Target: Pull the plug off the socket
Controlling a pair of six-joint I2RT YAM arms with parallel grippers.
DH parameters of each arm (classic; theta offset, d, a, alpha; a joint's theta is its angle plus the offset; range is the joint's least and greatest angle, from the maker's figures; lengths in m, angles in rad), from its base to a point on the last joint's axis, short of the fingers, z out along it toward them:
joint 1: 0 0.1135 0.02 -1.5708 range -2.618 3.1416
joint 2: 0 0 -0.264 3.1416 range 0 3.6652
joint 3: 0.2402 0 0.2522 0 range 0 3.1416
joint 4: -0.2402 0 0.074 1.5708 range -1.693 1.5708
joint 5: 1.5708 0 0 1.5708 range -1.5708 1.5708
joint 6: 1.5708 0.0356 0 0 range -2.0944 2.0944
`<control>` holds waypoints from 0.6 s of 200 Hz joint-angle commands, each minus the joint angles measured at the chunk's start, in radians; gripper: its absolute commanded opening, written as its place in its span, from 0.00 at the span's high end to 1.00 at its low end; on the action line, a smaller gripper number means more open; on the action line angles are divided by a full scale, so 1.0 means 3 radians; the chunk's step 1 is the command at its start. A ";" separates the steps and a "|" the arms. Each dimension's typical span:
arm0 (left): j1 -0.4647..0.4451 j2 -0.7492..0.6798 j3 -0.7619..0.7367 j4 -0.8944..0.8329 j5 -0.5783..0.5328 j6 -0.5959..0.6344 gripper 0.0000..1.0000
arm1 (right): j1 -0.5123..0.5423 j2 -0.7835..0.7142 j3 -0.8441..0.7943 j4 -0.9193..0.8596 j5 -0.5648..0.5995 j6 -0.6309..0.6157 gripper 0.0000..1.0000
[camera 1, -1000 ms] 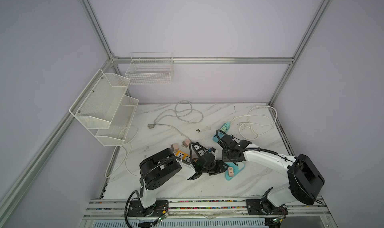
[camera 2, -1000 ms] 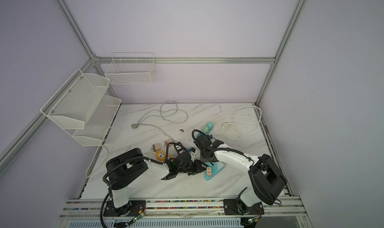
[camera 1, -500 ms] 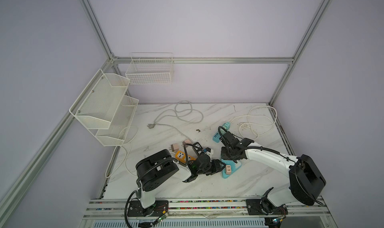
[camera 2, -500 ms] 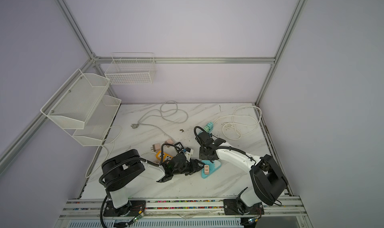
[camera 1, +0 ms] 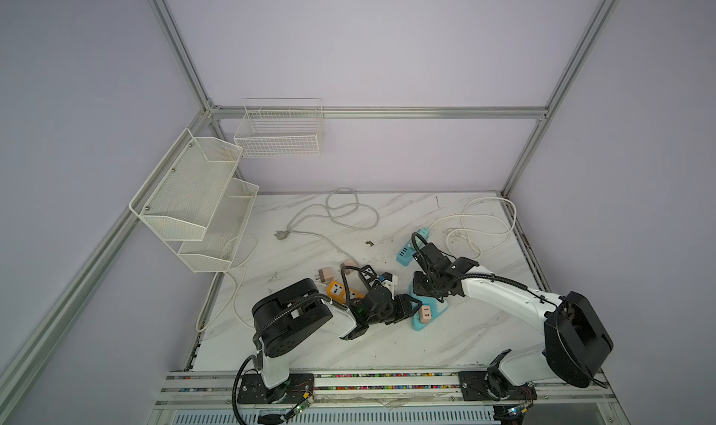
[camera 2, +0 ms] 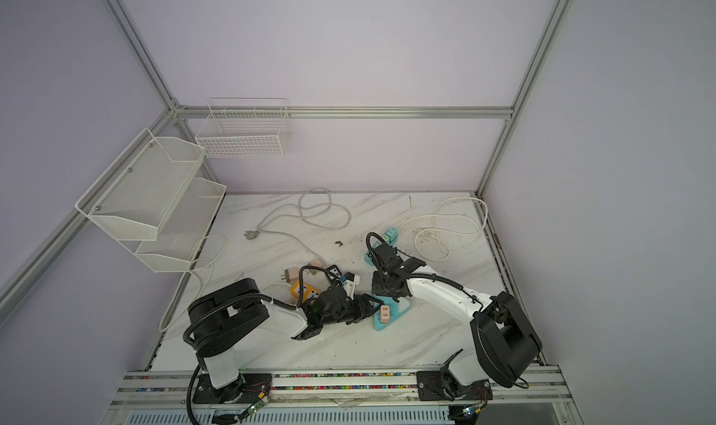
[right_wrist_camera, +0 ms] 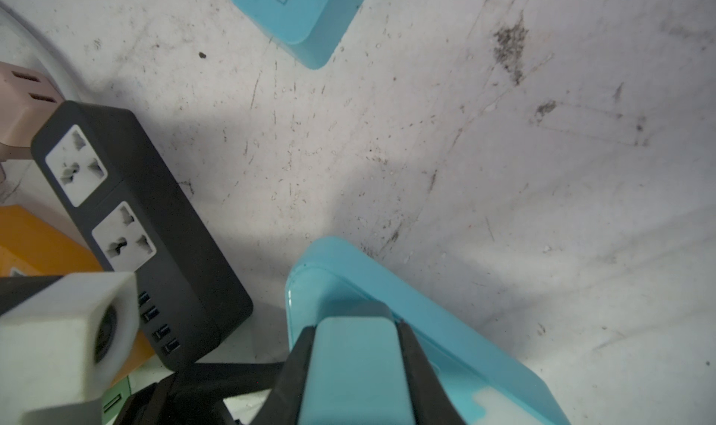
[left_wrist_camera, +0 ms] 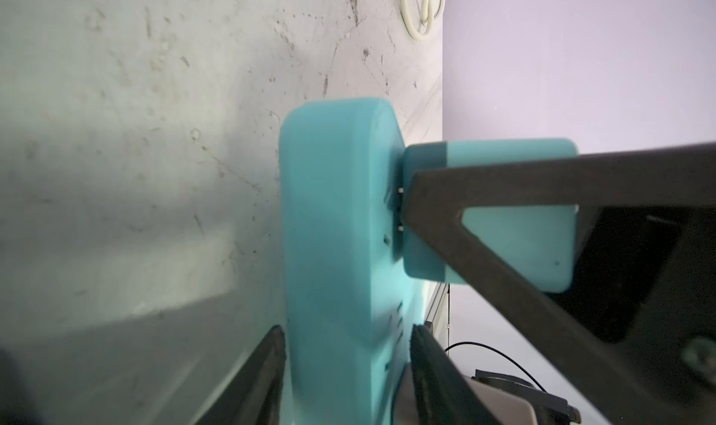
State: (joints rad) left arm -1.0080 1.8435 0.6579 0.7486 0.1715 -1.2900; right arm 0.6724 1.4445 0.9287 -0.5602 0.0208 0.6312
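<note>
Right fingers [right_wrist_camera: 290, 372] are clamped hard on the teal plug [left_wrist_camera: 511, 237], one on each flank, so the plug sits squarely between them. Left fingers [left_wrist_camera: 267, 365] are partly closed around the near end of the teal socket strip [left_wrist_camera: 333, 229]. One lies on its socket face and the other on the back face, toward the bench [left_wrist_camera: 135, 132]. As far as I can see, both press against it.

In the left wrist view there's a thin gap between plug and socket face, with two pale pins showing in it. I read that as the plug started but not free, so I'm in the pull itself, with the strip braced.

Next, the right fingers need a straight draw away from the socket face, along the line of the pins. If I tilt, the pins may bind or the whole strip may come up with the plug. The left fingers have to hold firm against that tug.

A pink adapter [camera 1: 425, 313] sits in the same strip, right beside the left fingers. A black power strip [right_wrist_camera: 143, 217] lies just beside the right fingers, so I want to keep the draw clear of it.
</note>
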 commanded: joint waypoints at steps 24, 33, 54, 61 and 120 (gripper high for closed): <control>-0.0047 -0.0081 0.0003 0.0169 0.0082 0.0025 0.62 | -0.0019 -0.0113 0.0006 0.0272 -0.0026 0.0079 0.94; -0.0045 -0.0088 -0.0009 0.0169 0.0083 0.0023 0.65 | -0.0022 -0.0111 0.0019 0.0263 0.0000 0.0054 0.95; -0.0046 -0.0086 -0.0020 0.0161 0.0076 0.0015 0.70 | -0.0021 -0.0116 0.0055 0.0224 0.0084 0.0012 0.94; -0.0047 -0.0078 -0.0025 0.0151 0.0080 0.0018 0.70 | -0.0022 -0.0109 0.0073 0.0190 0.0120 0.0006 0.94; -0.0040 0.0060 -0.0095 0.0285 0.0129 -0.0078 0.79 | 0.0041 0.0038 0.0232 0.0108 0.0142 -0.0149 0.94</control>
State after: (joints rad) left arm -1.0061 1.8454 0.6579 0.7959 0.1612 -1.3205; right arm 0.6750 1.4460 0.9558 -0.5812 0.0650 0.5892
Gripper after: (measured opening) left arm 0.334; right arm 0.306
